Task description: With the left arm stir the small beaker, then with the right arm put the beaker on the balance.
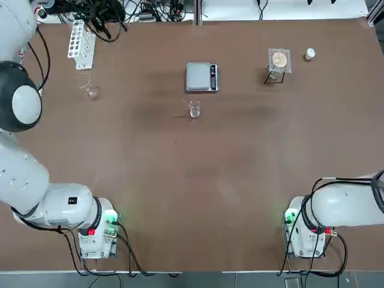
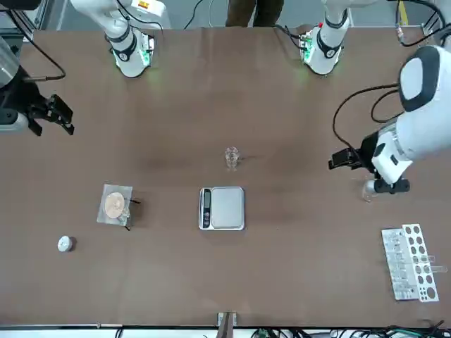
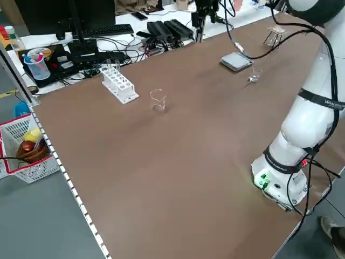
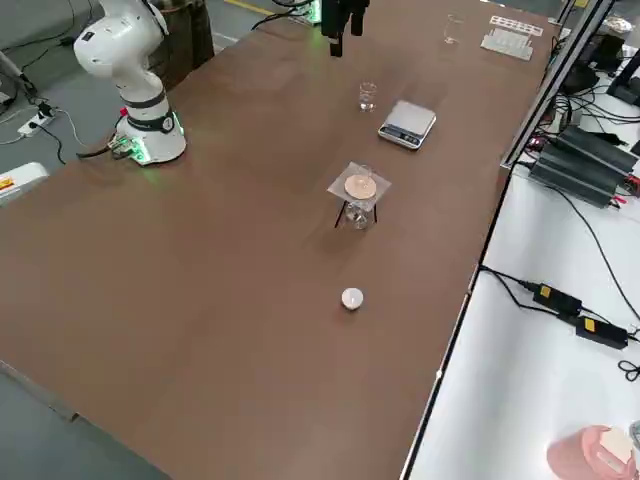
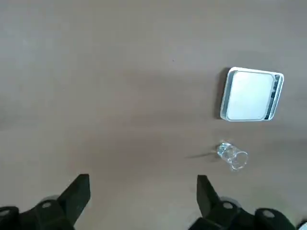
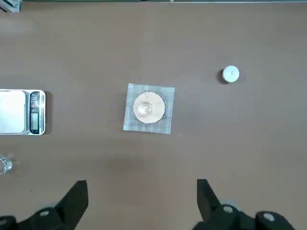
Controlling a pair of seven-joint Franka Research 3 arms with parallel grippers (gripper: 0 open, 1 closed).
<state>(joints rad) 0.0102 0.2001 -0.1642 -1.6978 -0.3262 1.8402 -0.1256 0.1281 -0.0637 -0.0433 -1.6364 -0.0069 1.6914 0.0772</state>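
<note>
I am holding my left gripper (image 5: 143,191) wide open and empty above bare brown table (image 1: 180,180). The tiny clear glass beaker (image 1: 194,110) is standing mid-frame in the top view, just below the flat grey balance (image 1: 202,77) with its smooth silver pan, handy for transfer. My right gripper (image 6: 142,194) is hanging open, idle.

A: The tabletop (image 1: 180,198) is brown; the balance (image 1: 201,77) grey with a silver pan.
B: Beaker (image 1: 194,110) clear glass, arms (image 1: 36,192) white, rack (image 1: 81,43) white.
</note>
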